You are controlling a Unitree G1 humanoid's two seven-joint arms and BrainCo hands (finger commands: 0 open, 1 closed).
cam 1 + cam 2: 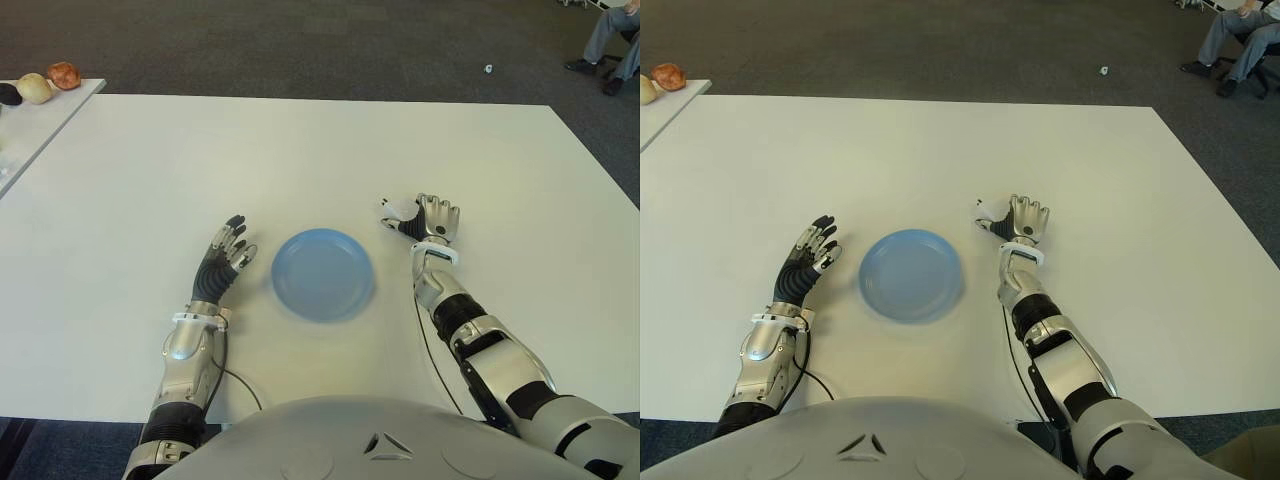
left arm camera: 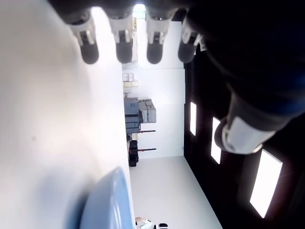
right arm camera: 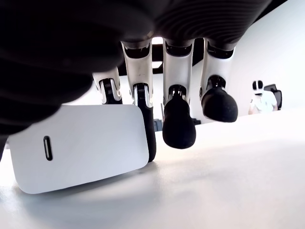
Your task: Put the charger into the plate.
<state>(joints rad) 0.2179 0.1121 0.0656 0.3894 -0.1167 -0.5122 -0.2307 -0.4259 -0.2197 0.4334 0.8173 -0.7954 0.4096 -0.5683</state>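
— Right hand (image 1: 428,218) is what's closest to its wrist cam, what's it got?

— It's got the white charger (image 3: 78,145), thumb one side and fingers (image 3: 178,125) behind, low over the white table (image 1: 300,160). Blue plate (image 1: 324,274) is just to that hand's left, with nothing in it.

— And the left hand (image 1: 226,250)?

— On the plate's other side, fingers straight and loose, holding nothing.

You see a white table (image 1: 300,150) | dark grey carpet (image 1: 300,50) beyond | side table (image 1: 40,120) far left | seated person's legs (image 1: 612,40) far right.
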